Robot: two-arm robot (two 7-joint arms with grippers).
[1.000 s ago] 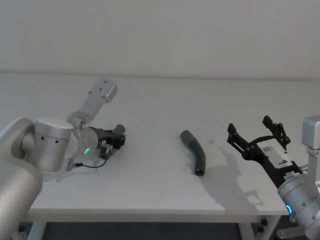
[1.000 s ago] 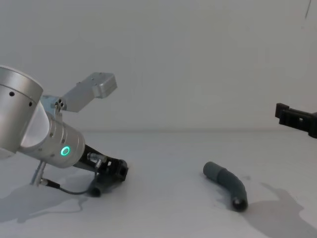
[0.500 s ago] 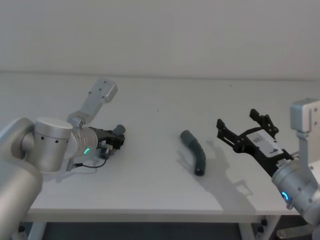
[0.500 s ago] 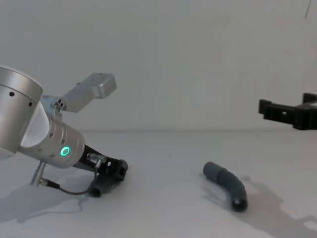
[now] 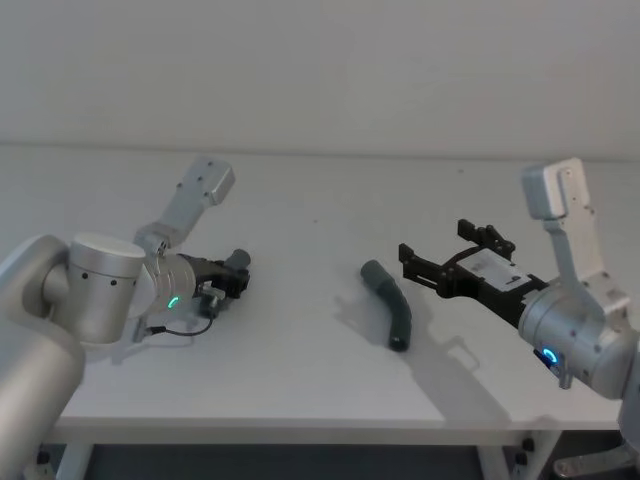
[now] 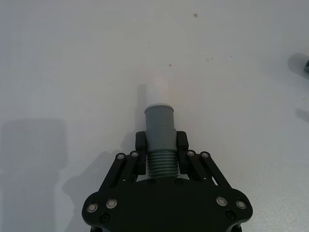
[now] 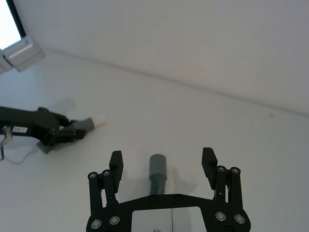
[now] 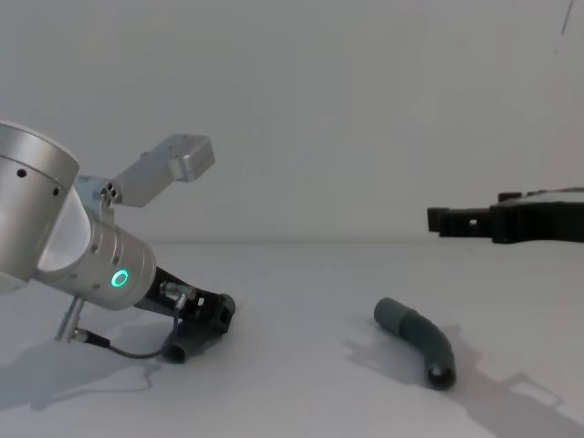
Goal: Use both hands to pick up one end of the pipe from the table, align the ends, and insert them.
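Facing plain wall [image 5: 320, 70] over white table [image 5: 300, 335]: left tool [image 6: 161, 144] clamping pipe [image 6: 159, 121], right tool [image 7: 162, 158] spread.

left hand [image 5: 232, 277]: 9 o'clock, low on surface [image 5: 300, 380], gripping grey stub [image 5: 240, 259] | bent pipe piece [image 5: 391, 308]: lying near centre | right hand [image 5: 434, 242]: at its 2 o'clock, fingers spread wide

Plain white wall [image 5: 320, 70] behind a white table [image 5: 300, 380], dark floor [image 5: 280, 465] beneath

A bare test lab: plain white table [image 5: 300, 375] against a blank white wall [image 5: 320, 70].
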